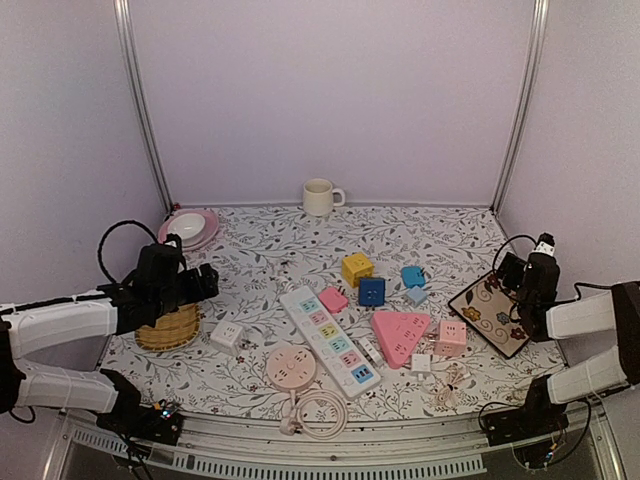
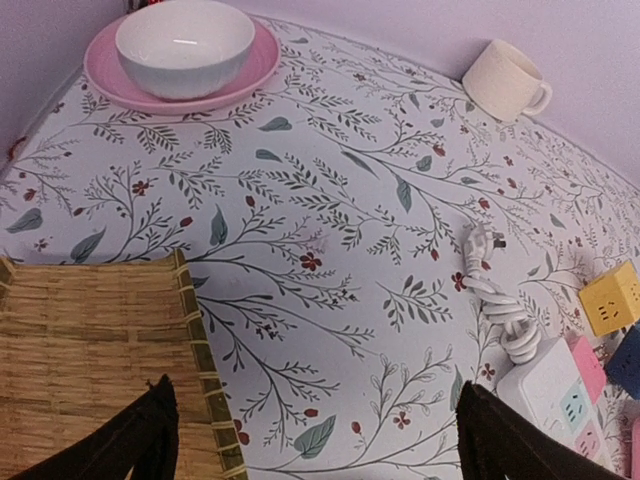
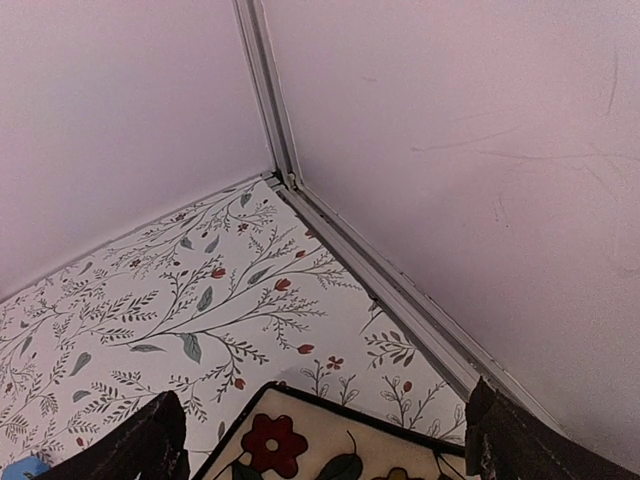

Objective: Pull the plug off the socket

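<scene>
A long white power strip point(image 1: 330, 338) with coloured sockets lies at the table's middle; its far end shows in the left wrist view point(image 2: 558, 392). A pink plug block point(image 1: 333, 299) sits at that far end, also seen in the left wrist view point(image 2: 585, 366). I cannot tell if it is plugged in. My left gripper point(image 1: 205, 281) is open and empty, hovering by the woven mat's point(image 2: 90, 340) edge, well left of the strip point(image 2: 315, 430). My right gripper point(image 1: 515, 271) is open and empty above a floral tile point(image 3: 330, 445) at the far right.
Yellow point(image 1: 356, 268), blue point(image 1: 371, 291) and light-blue point(image 1: 412, 276) cube sockets, a pink triangular socket point(image 1: 400, 335), a pink cube point(image 1: 451, 337), a white cube point(image 1: 226, 335) and a round pink socket point(image 1: 291, 366) surround the strip. A bowl on a pink plate point(image 1: 189, 228) and a mug point(image 1: 319, 197) stand at the back.
</scene>
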{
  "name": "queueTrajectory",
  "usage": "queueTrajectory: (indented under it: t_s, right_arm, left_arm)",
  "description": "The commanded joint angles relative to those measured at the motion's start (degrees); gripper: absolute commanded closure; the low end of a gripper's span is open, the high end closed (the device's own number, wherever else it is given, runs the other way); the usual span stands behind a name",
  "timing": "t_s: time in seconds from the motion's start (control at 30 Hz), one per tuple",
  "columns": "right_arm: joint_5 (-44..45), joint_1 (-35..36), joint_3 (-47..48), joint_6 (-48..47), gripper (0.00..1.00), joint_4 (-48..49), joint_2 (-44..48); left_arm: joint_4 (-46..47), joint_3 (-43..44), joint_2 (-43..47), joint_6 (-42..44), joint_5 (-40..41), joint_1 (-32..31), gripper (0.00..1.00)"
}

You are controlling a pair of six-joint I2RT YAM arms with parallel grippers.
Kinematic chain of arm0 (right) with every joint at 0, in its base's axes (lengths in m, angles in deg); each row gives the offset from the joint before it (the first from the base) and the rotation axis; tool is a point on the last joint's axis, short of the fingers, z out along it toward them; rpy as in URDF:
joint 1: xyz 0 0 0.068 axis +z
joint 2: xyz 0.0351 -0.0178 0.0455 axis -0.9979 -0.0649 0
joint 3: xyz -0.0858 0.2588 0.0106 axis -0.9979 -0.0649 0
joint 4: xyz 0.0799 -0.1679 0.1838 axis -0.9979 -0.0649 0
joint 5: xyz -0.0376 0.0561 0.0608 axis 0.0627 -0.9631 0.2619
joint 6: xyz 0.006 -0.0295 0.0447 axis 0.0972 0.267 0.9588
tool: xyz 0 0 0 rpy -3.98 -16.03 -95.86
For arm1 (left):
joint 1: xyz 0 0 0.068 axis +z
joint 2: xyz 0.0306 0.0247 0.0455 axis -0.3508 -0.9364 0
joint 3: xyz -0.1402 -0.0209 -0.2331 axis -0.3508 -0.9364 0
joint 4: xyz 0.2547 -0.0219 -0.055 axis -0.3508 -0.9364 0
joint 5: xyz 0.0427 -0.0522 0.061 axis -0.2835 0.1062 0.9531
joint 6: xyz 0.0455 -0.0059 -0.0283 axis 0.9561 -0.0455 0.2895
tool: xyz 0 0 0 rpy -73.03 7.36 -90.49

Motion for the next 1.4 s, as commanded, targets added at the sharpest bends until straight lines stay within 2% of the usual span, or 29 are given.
queueTrajectory:
  t_s: [0.0,0.37,0.53,0.6,0.7,0.73,0.83,1.0,1.13,1.33,1.37]
  right_arm:
    - [-0.41,-0.06,-2.39,-5.04,0.01,18.22,-2.51]
    - [-18.90,0.02,-3.14,-15.67,0.01,25.61,-5.07]
    - [-20.26,0.20,-9.30,-19.64,0.01,49.36,-16.01]
    - [-20.40,0.16,-7.18,-18.93,0.01,41.09,-13.82]
    - [-19.55,0.13,-5.52,-18.71,0.01,39.13,-14.34]
    - [-19.42,0.15,-5.72,-18.50,0.01,40.07,-14.60]
    - [-19.48,0.14,-5.90,-18.69,0.01,40.35,-14.69]
    - [-19.40,0.17,-5.79,-18.66,0.01,40.33,-14.70]
    - [-19.44,0.15,-5.80,-18.69,0.01,40.30,-14.70]
    - [-19.48,0.15,-6.18,-18.74,0.01,40.88,-14.70]
    - [-19.50,0.19,-6.15,-18.74,0.01,40.99,-14.70]
  left_arm:
    - [4.71,-1.82,0.25,2.71,0.91,1.78,0.03]
    - [12.85,-3.65,-0.67,9.20,0.36,3.78,0.03]
    - [16.53,-4.32,-0.92,13.64,0.84,5.55,0.03]
    - [18.29,-4.48,-1.45,15.29,1.58,6.50,0.03]
    - [21.18,-4.50,-2.60,15.18,-1.88,10.24,0.03]
    - [22.25,-4.27,-3.02,15.77,-5.20,11.70,0.03]
    - [24.12,-2.40,-4.49,20.49,-10.24,15.63,0.03]
    - [26.78,-1.03,-7.02,24.61,-6.55,20.31,0.03]
    - [35.92,-3.61,-9.29,29.58,-2.08,21.90,0.03]
    - [60.52,-13.07,-14.40,36.71,4.50,21.95,0.03]
    - [67.30,-14.70,-15.75,37.25,4.71,22.04,0.03]
